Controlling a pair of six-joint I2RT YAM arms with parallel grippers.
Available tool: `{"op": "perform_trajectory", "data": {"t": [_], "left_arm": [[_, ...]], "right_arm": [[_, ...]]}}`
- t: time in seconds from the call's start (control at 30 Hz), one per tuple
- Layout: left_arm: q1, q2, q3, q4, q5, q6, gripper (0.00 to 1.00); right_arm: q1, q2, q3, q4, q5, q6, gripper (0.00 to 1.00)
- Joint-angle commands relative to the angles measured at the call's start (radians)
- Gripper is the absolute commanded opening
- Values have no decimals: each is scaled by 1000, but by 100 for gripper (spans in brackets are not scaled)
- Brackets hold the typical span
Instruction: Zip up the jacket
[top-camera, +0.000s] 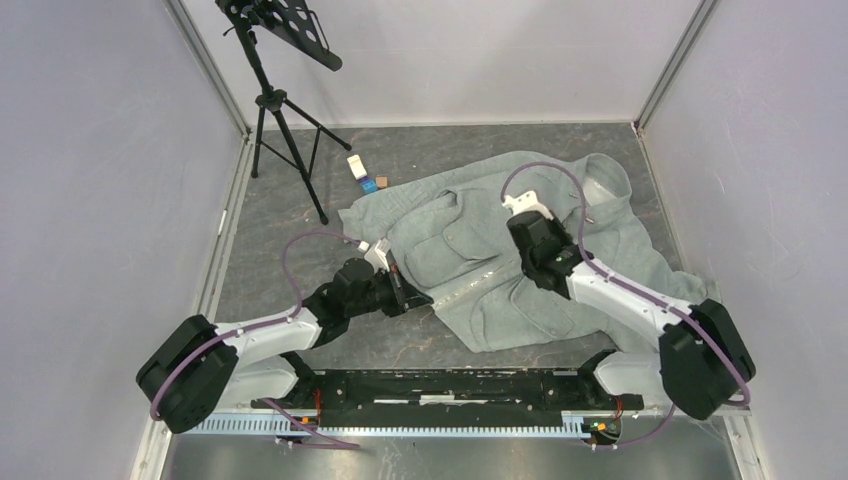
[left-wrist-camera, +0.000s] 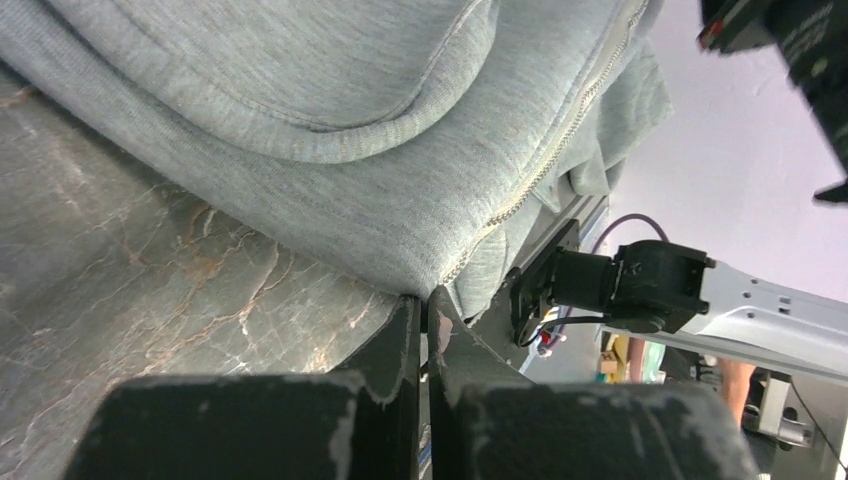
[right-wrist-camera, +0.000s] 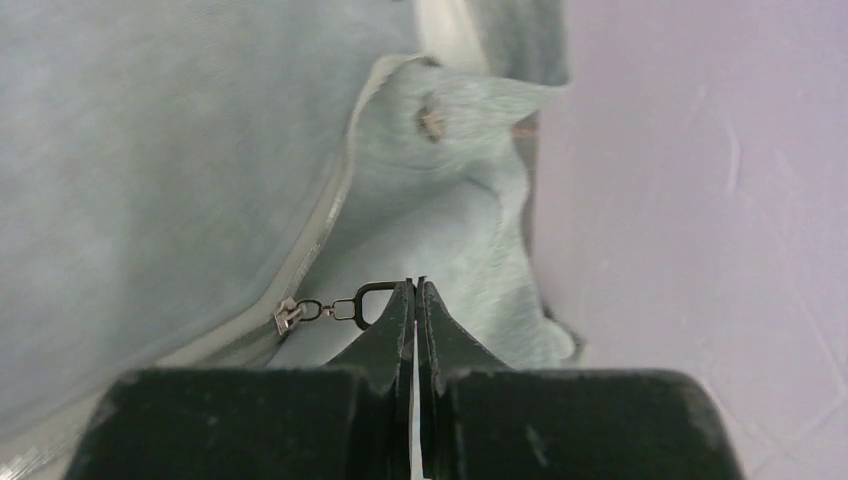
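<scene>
One large grey-green fleece jacket (top-camera: 455, 215) lies spread on the dark marbled table (top-camera: 400, 345), right of the middle, its collar toward the far right corner and its hem toward the arms. Its pale zipper (left-wrist-camera: 560, 150) runs the length of the front from the hem upward.

At the hem end, the left gripper (left-wrist-camera: 425, 300) comes in low over the table. Its claw is pressed narrow, with the corner of the fabric at the foot of the zipper caught between the tips.

Further up the front, the right gripper (right-wrist-camera: 414, 285) has its claw squeezed tight on the dark metal zipper pull (right-wrist-camera: 368, 297), which hangs by a small link from the slider (right-wrist-camera: 288, 315). On the hem side of the slider the pale tape looks joined. Beyond it the front edges part and show the paler inside of the fleece. A small metal snap (right-wrist-camera: 432, 122) sits on the collar flap just past the fingertips.

Off the jacket's far left edge, a small white box (top-camera: 357, 165) lies on the table, just beside a tiny blue and brown item too small to make out. Behind them, in the far left corner, stands a black tripod stand (top-camera: 280, 110). Pale walls (top-camera: 90, 200) close in the table on three sides.
</scene>
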Motion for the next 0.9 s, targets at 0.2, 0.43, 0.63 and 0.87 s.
{"op": "perform_trajectory", "data": {"t": [0.2, 0.43, 0.63, 0.87], "left_arm": [[9, 20, -1, -101, 18, 137, 2], [9, 58, -8, -128, 14, 158, 2], [9, 43, -5, -210, -42, 173, 2], [11, 69, 26, -204, -29, 179, 2]], "right_arm": [[-357, 184, 76, 552, 48, -509, 0], [-547, 362, 228, 738, 15, -671, 0], [-668, 495, 409, 802, -46, -752, 0], [-583, 385, 319, 736, -168, -637, 0]]}}
